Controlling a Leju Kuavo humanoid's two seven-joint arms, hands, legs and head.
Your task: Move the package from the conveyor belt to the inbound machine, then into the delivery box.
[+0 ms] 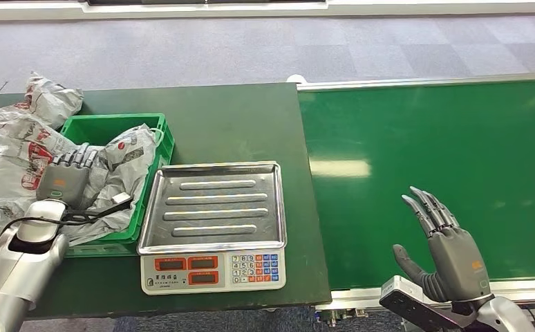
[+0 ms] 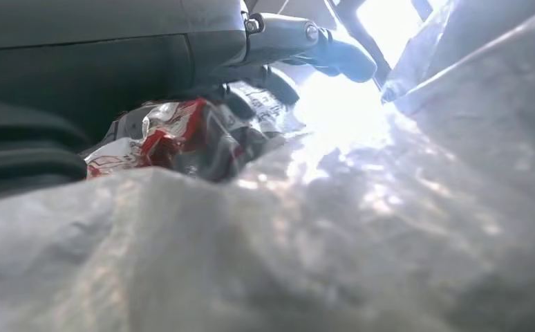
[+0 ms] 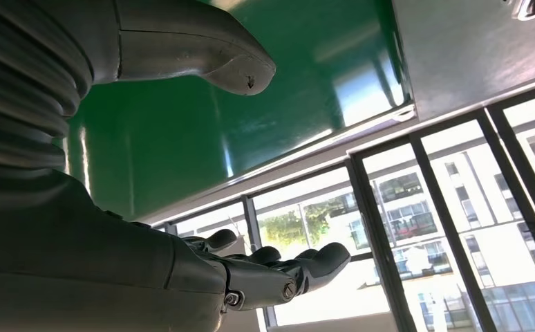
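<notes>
A grey plastic package with red print lies crumpled in the green delivery crate at the table's left. My left hand rests flat on top of it, fingers pointing into the crate. In the left wrist view the hand rests on the package, with the thumb held off the plastic. My right hand is raised over the near edge of the green conveyor belt, fingers spread and holding nothing. The right wrist view shows that hand bare against the belt.
The inbound machine, a scale with a bare steel tray and a keypad, stands between crate and belt. Several more grey packages are heaped on the table left of the crate. A dark cable runs beside my left wrist.
</notes>
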